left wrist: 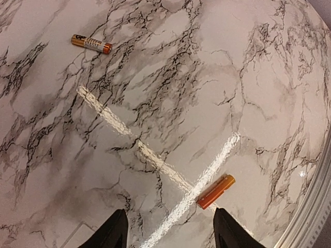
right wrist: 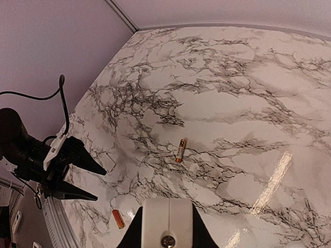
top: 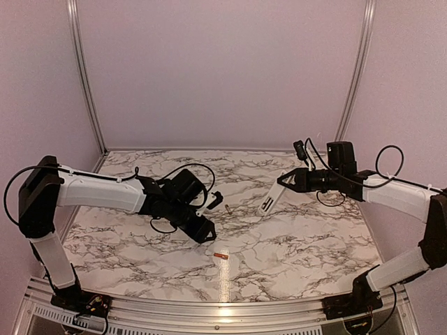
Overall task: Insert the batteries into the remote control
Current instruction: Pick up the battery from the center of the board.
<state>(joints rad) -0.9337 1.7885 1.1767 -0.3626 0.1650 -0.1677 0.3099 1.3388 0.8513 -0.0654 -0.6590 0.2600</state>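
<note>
the marble table carries everything. your right gripper is pinched on one end of the remote, right of centre. the remote slopes down toward the table, and you cannot tell whether its low end touches. you also cannot tell from here whether the battery bay is open or which way it faces. your left gripper hovers low over the middle of the table, its fingers spread with nothing between them.

the two batteries lie loose and well apart. the near battery, orange, lies diagonally just ahead of the left fingertips, toward the right-hand finger. the far battery lies further up the table, to the left of the remote's low end.

expect both batteries to be light, hard and smooth. they will likely roll or skid away if one finger touches first. shift over the near battery, turn the jaws square to its length, and take it across the middle of the barrel so an end stays free to seat. the remote looks like light, stiff, slick plastic. held by one end it may pivot under a push, so press gently.
</note>
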